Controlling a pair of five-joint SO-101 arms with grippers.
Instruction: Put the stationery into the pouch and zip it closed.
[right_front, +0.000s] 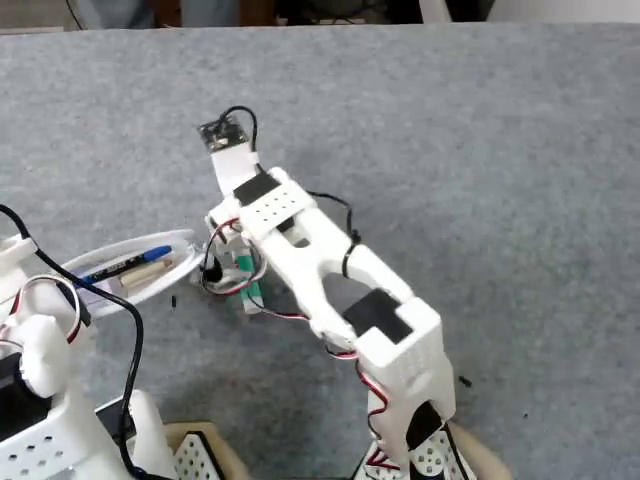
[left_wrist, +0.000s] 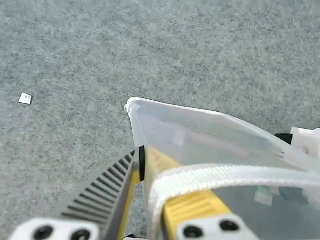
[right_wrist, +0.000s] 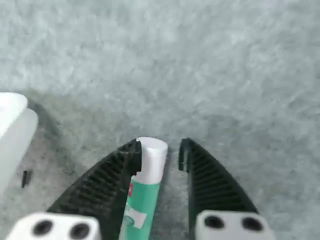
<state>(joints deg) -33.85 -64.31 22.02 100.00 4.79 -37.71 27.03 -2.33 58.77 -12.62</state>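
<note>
A clear pouch (right_front: 110, 285) lies open at the left of the grey table, with a blue pen (right_front: 135, 260) and a pale stick inside. My left gripper (left_wrist: 146, 161) is shut on the pouch's (left_wrist: 210, 132) white rim, its yellow finger inside the pouch. A green and white glue stick (right_front: 252, 288) lies just right of the pouch mouth. My right gripper (right_wrist: 157, 148) is low over the table, open, with the glue stick (right_wrist: 148, 172) between its fingers. The stick touches one finger, and a gap shows at the other.
A small white scrap (left_wrist: 25, 98) lies on the grey mat beyond the pouch. A black speck (right_wrist: 24, 178) sits near the pouch edge. The right arm (right_front: 330, 270) stretches diagonally across the table's middle. Bare mat spreads to the right and back.
</note>
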